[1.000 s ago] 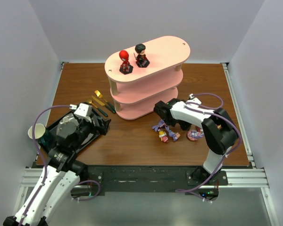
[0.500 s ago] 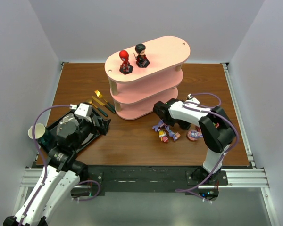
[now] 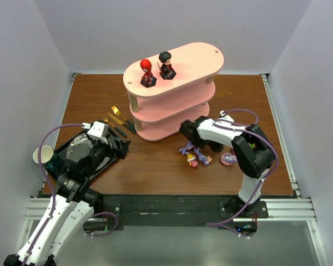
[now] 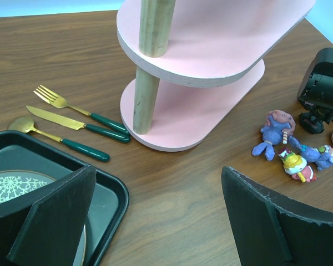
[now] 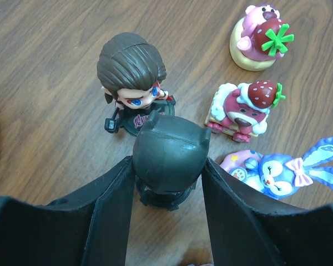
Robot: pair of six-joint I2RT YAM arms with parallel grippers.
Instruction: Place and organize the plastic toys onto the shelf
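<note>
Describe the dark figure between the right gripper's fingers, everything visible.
The black figure is a small big-headed toy seen from above. It has a smooth, matte dark grey head of plastic look, two short ear-like points and a black base showing beneath. It is upright, its base at or just above the wooden table. The right gripper encloses it, its fingers against both sides of the head. The brown-haired figure stands close behind; contact between them cannot be told.

From the right wrist, the dark cowled figure [image 5: 167, 158] shows only its crown; face and body hide between the fingers [image 5: 108, 210] of the right gripper [image 5: 167, 169]. The blue rabbit toy [image 5: 288, 172] is cropped at right. From the left wrist, the top edge crops the pink shelf [image 4: 200, 111], and the left gripper [image 4: 158, 177] covers part of the patterned plate [image 4: 16, 185].
</note>
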